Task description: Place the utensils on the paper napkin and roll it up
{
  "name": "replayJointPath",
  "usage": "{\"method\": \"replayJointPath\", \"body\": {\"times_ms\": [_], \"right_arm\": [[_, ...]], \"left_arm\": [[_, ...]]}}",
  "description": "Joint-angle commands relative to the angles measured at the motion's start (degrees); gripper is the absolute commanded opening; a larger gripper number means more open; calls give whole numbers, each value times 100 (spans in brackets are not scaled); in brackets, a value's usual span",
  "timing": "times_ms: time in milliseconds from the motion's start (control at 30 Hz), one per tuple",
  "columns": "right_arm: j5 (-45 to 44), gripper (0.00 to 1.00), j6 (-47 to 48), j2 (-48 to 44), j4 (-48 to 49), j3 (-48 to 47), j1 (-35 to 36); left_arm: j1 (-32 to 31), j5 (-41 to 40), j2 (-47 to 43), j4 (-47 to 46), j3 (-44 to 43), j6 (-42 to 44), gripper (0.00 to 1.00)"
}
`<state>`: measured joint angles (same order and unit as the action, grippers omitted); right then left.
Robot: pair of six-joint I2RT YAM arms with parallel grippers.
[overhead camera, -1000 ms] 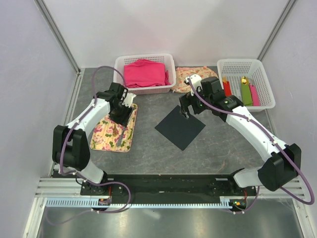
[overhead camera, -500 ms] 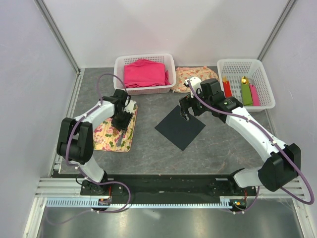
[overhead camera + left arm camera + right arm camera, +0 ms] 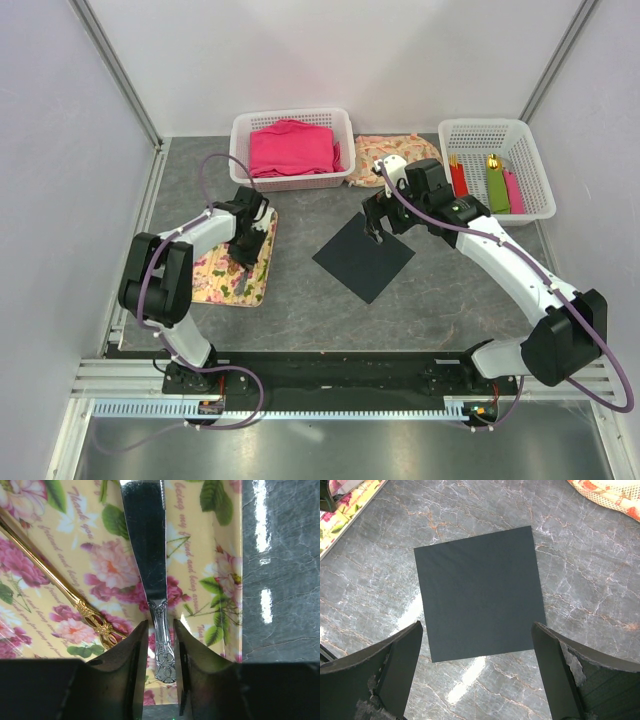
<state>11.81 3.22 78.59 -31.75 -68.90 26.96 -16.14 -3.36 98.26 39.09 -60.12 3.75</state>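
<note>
On the floral mat (image 3: 222, 278) at the left lie the utensils: a silver knife (image 3: 146, 550) with an ornate handle, and a gold-handled piece (image 3: 75, 600) beside it. My left gripper (image 3: 246, 246) is low over the mat. In the left wrist view the left gripper (image 3: 160, 630) straddles the knife's handle, jaws narrowed, with a thin gap still showing on the left side. The knife lies flat on the mat. The black paper napkin (image 3: 363, 256) lies flat mid-table. My right gripper (image 3: 372, 232) hovers over its far corner, wide open and empty, framing the napkin (image 3: 479, 592).
A white basket (image 3: 240, 130) holding pink cloth stands at the back. A second white basket (image 3: 532, 160) with red, green and pink rolls stands back right. A floral cloth (image 3: 390, 152) lies between them. The floral mat's corner (image 3: 345, 500) shows left of the napkin.
The left gripper came down toward the mat over the knife handle and its jaws narrowed around it. The right arm and the napkin have not moved.
</note>
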Motion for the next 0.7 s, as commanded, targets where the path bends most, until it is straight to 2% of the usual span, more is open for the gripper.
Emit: {"method": "replayJointPath", "body": {"times_ms": [0, 67, 133, 167, 200, 300, 667], "right_arm": [[58, 98, 38, -63, 134, 9, -24], [58, 98, 47, -54, 151, 9, -33], [67, 98, 47, -36, 142, 0, -24], [67, 98, 47, -28, 134, -9, -24], [58, 98, 47, -28, 142, -9, -33], [67, 98, 12, -19, 142, -9, -33], [15, 98, -269, 78, 239, 26, -86]], "left_arm": [[-12, 1, 158, -323, 123, -217, 31], [-21, 71, 159, -332, 114, -243, 30], [-12, 142, 141, -332, 88, -287, 24], [-21, 151, 71, -323, 62, -296, 21], [-12, 116, 10, -314, 35, -322, 13], [-12, 37, -192, -43, -263, -620, 2], [-108, -130, -580, 1222, -1290, -1867, 2]]}}
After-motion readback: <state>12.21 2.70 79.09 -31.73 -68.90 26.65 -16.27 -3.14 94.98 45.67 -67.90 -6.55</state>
